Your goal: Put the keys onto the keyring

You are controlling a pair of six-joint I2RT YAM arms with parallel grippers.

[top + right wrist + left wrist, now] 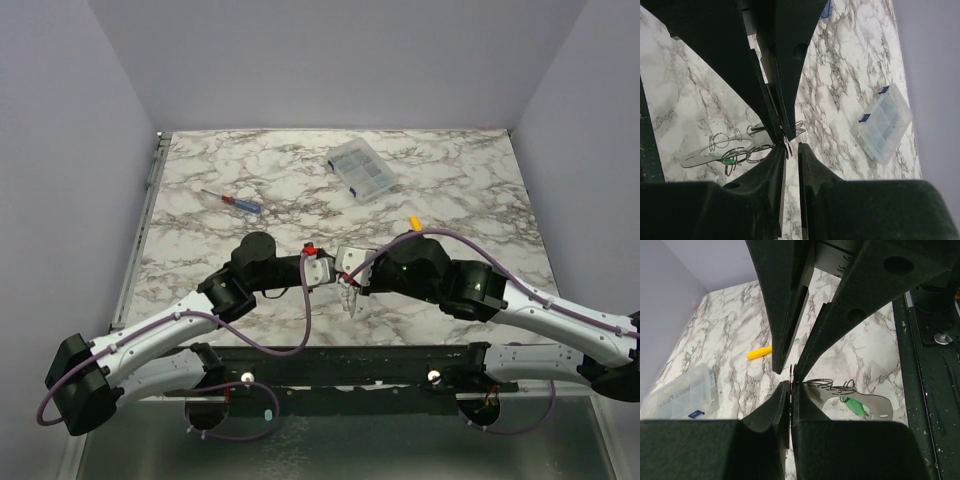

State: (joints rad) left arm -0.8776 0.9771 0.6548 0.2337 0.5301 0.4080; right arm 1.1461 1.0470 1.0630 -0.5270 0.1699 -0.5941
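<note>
Both grippers meet tip to tip above the middle of the marble table. My left gripper (pixel 332 268) (pixel 791 385) is shut on a thin metal keyring (pixel 791 374), seen edge-on between its pads. From it hangs a loose cluster: flat silvery keys (pixel 348 297) (pixel 875 402) (pixel 700 156), several wire rings (pixel 821 384) (pixel 740 154) and a green tag (pixel 854 407). My right gripper (pixel 351 272) (pixel 791 148) faces the left one, its jaws a narrow gap apart. The keyring's edge (pixel 788 146) lies at the tip of its left finger, not clamped.
A clear plastic compartment box (pixel 362 171) (pixel 680 395) (pixel 882 125) lies at the back. A red-and-blue-handled screwdriver (pixel 232 200) lies at the back left, and a small yellow piece (pixel 415 221) (pixel 759 352) beside the right arm. Grey walls flank the table.
</note>
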